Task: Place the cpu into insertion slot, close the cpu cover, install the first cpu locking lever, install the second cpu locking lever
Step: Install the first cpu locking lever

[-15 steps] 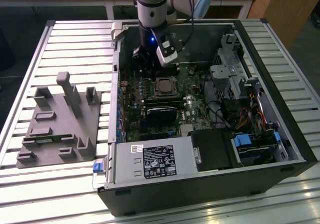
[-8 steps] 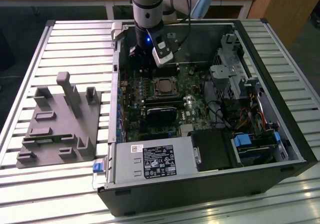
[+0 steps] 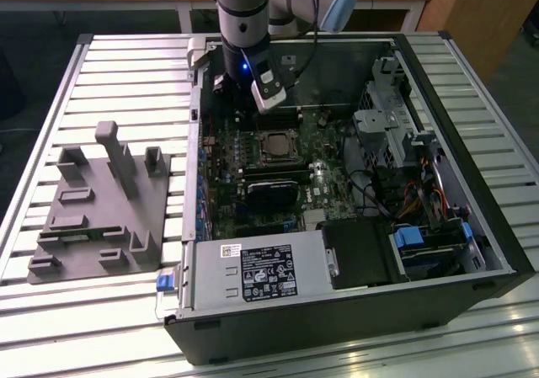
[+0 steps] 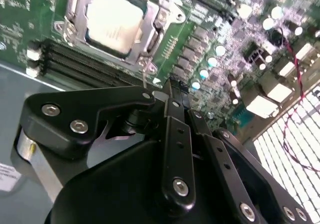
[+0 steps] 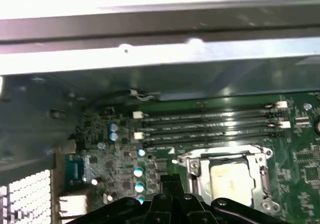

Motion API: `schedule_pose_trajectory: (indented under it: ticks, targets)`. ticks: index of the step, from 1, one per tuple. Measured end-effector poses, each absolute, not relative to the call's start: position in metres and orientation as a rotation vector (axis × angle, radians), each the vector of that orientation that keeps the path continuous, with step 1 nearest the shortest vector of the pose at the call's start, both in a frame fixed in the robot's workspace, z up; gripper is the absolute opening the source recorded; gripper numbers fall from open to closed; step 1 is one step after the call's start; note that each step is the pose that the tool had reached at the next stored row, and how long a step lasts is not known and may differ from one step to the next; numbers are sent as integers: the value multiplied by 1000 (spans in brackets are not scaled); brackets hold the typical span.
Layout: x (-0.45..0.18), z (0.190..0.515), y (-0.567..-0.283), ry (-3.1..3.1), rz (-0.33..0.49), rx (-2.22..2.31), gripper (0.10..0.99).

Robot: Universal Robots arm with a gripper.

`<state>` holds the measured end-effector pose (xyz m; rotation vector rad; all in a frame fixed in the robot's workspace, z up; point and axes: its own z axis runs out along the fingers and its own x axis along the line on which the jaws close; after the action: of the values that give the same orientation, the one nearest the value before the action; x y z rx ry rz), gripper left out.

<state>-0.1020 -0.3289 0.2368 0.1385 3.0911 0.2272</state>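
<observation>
The cpu [image 4: 114, 18] shows its pale metal face inside the insertion slot [image 3: 275, 146] on the green motherboard; in the first wrist view the cpu [image 5: 230, 180] sits the same way. The silvery cpu cover [image 4: 151, 30] lies flat around it as a frame. A thin metal lever tip [image 4: 144, 67] stands beside the cover's corner, just ahead of my gripper [image 4: 167, 89]. The gripper hovers beside the socket, and its black fingers meet at the tip, shut with nothing between them. It also appears as a dark tip, my gripper [image 5: 170, 180], next to the cover [image 5: 192, 168].
The open computer case [image 3: 472, 184] lies on a slatted table. Memory slots [image 5: 210, 124] run along one side of the socket. A black card [image 3: 274, 194], a white-labelled grey box [image 3: 261, 273] and drive cages [image 3: 396, 117] fill the case. A grey fixture plate [image 3: 93, 214] lies at the exterior view's left.
</observation>
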Motion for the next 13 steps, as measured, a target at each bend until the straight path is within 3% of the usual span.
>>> schedule_pose_trajectory:
  ticks: [7, 13]
  targets:
    - [-108, 237, -329, 3081, 375, 140, 106]
    - [-107, 237, -329, 3079, 398, 140, 106]
